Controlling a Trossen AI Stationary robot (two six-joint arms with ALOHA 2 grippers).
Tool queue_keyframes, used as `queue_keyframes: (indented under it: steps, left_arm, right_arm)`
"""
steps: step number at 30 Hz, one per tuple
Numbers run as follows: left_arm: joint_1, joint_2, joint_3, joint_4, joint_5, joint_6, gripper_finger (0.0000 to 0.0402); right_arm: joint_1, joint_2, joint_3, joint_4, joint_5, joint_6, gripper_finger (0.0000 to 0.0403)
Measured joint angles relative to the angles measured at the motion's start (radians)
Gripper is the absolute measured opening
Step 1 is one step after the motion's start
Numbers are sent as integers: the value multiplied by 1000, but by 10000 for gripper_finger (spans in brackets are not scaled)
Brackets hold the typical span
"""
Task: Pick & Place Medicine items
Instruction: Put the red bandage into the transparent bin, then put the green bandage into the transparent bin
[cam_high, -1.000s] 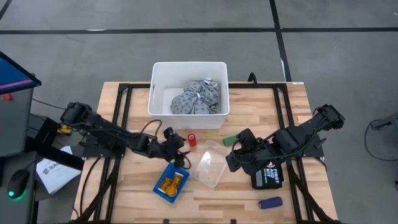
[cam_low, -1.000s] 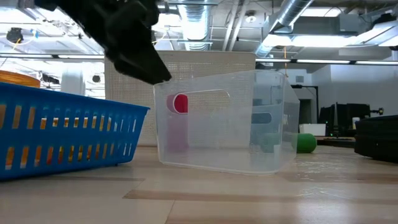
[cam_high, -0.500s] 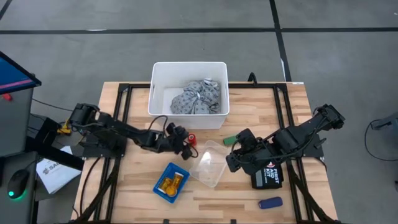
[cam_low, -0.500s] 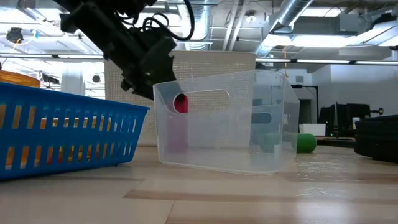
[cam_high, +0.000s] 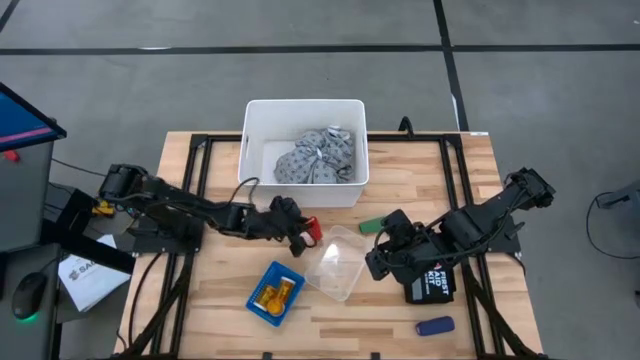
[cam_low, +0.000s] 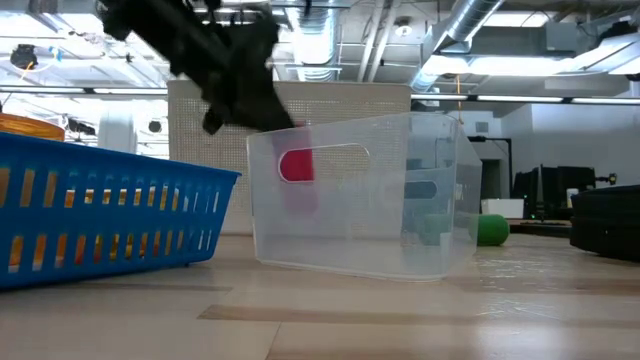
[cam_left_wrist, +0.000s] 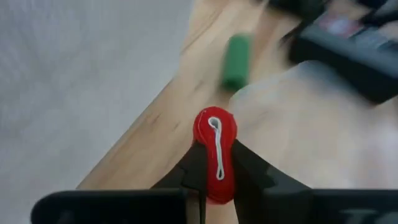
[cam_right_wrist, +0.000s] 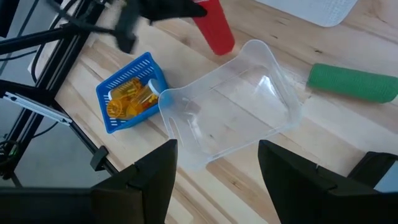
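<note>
Between the fingers of the left gripper (cam_left_wrist: 214, 180) sat the red cylinder (cam_left_wrist: 215, 152), clamped across its sides with one round end poking out past the fingertips, lifted clear of the tabletop (cam_high: 210, 290). Just beyond that gripper lay the clear plastic tub (cam_high: 335, 262), and a little farther on, the green cylinder (cam_high: 372, 224); the white bin (cam_high: 305, 112) with the grey cloth bundle (cam_high: 318, 158) in it stood to one side, and the blue basket (cam_high: 274, 293) holding the orange pill bottles (cam_high: 277, 293) stood close on the other. From where I stood the red piece looked light and soft, so a pinch around its middle seemed right, since a hold near the end might let it swivel or slip. The right gripper (cam_high: 377, 258) waited by the far edge of the clear tub with its fingers parted and nothing in them. Well off from both, the dark-blue cylinder (cam_high: 435, 326) lay by the tabletop's edge. The cloth bundle would probably squash and sag, best taken at its knot.
</note>
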Motion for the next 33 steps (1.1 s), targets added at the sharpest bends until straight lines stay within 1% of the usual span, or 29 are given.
queue_keyframes:
  steps: [2,4,6,8,12,16,20,23,26,29,33]
  left_arm:
    - [-19,-46,0,41,3,5,33]
    - [-40,-89,1,66,6,6,42]
    - [-60,-106,3,119,19,7,57]
    - [-77,-107,1,150,56,7,65]
    - [-93,-35,1,300,108,5,62]
    - [-94,74,0,461,111,-50,57]
    - [-86,181,1,618,143,-133,72]
    - [-73,259,0,690,203,-232,102]
    - [-58,311,0,752,237,-302,146]
    - [-44,313,0,817,234,-315,199]
    - [-15,279,0,818,214,-302,261]
  right_arm:
    - [3,0,0,0,0,1,221]
    - [7,0,0,0,0,0,221]
    - [7,0,0,0,0,0,221]
    - [8,0,0,0,0,0,221]
    - [8,0,0,-4,1,-1,221]
    - [12,0,0,-4,4,-6,221]
    - [34,0,0,-33,14,-11,221]
    - [58,0,0,-85,15,-9,221]
    - [82,0,0,-135,15,12,224]
    - [101,0,0,-165,15,27,231]
    - [114,0,0,-181,14,40,237]
